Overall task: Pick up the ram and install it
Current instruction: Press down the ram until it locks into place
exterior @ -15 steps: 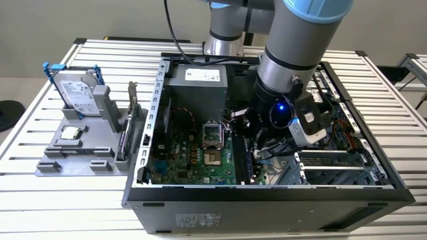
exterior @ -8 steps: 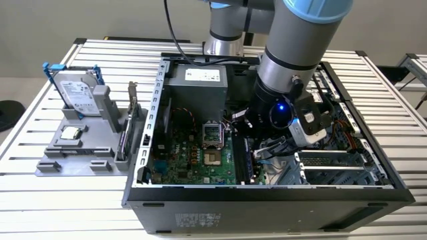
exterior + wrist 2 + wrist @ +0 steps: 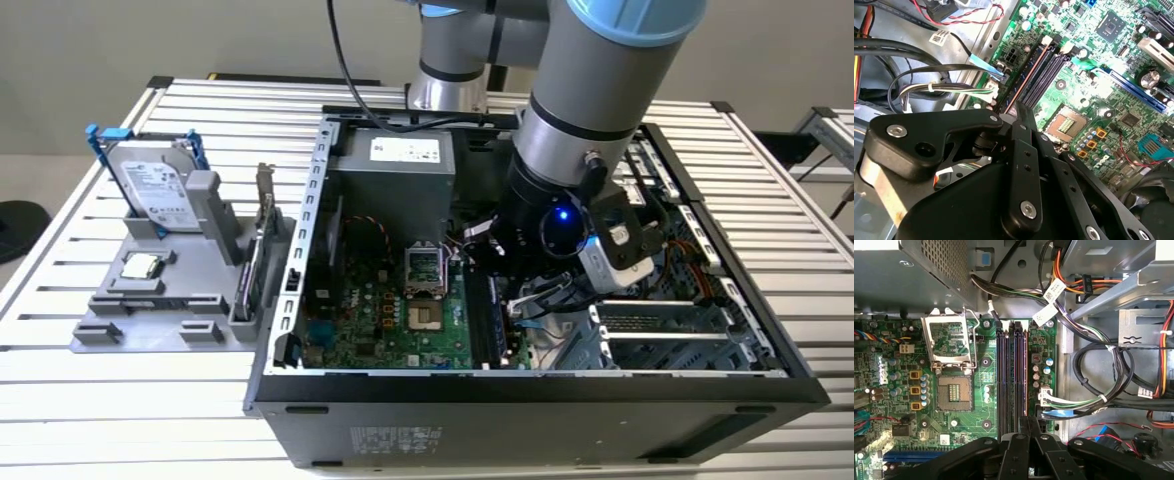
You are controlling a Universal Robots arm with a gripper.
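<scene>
Inside the open computer case (image 3: 534, 385), my arm (image 3: 587, 100) reaches down over the motherboard (image 3: 984, 390), wrist low, right above the memory slots

In both wrist views the gripper (image 3: 1026, 421) (image 3: 1019, 107) has its fingers pinched narrow, nearly together, on the near end of the ram (image 3: 1023, 370) (image 3: 1026, 75). The ram stands on edge in the slot row, in the slot on the side nearest the cable bundle (image 3: 1094, 365), and runs lengthwise away from the fingertips toward the top edge of the board. In the second wrist view its upper edge shows as a thin orange-brown line. I can't tell from these views if it's seated fully down or just resting in the slot. The other slots beside it look bare and dark

The CPU socket (image 3: 954, 390) (image 3: 1066, 125) sits just beside the slots on the far side from the cables, with its metal frame flipped up

In the exterior view a grey parts tray (image 3: 147, 320) lies on the slatted table (image 3: 134, 400) at the exterior view's left of the case. On it the hard drive (image 3: 154, 185) with blue brackets stands tilted, and the small square processor chip (image 3: 140, 265) lies flat in front of it
</scene>
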